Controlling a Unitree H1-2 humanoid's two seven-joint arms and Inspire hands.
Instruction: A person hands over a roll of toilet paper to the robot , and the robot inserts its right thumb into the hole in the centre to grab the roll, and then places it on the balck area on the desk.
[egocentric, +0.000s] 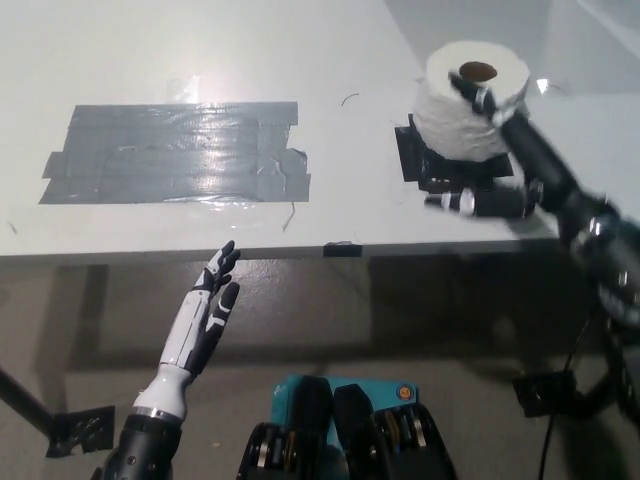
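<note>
The white toilet paper roll (450, 125) stands upright on the black taped patch (415, 160) at the table's right, its brown core hole facing up. My black right hand (545, 190) reaches in from the right, open and blurred. Its fingers lie across the roll's top edge by the hole, not visibly inside it. Its thumb stretches leftward low in front of the roll, over the patch's near edge. My white left hand (205, 310) rests open below the table's front edge at the lower left.
A large patch of grey tape strips (175, 150) covers the table's left half. A small black tape mark (340, 248) sits on the white table's front edge (150, 255). A cable and a black fitting (545, 390) lie on the floor at the lower right.
</note>
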